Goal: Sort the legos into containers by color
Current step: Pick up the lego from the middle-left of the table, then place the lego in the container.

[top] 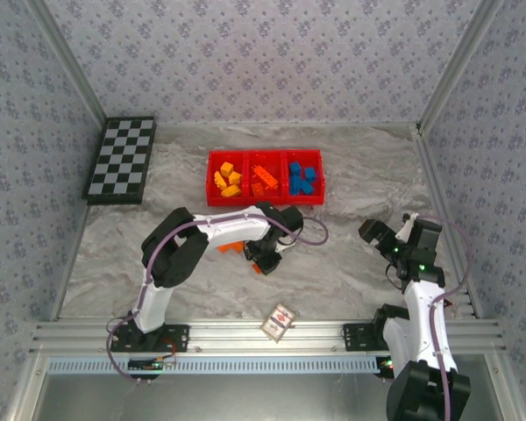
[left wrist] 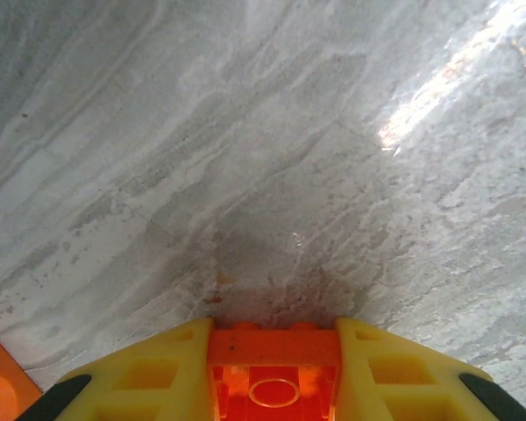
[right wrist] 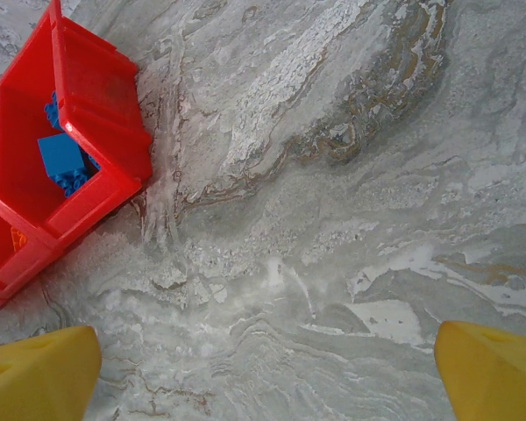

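Pinching 1 orange brick (left wrist: 273, 386) between its yellow fingers, our left gripper (left wrist: 273, 340) sits low over the table (left wrist: 245, 132), near the red tray (top: 263, 203). Our right gripper (right wrist: 267, 360) hangs spread wide, holding nothing.

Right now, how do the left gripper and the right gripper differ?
The left gripper is shut on a red-orange brick; the right gripper is open and holds nothing. In the top view the left one sits before the red tray, the right one off to its right. Both have yellow fingers.
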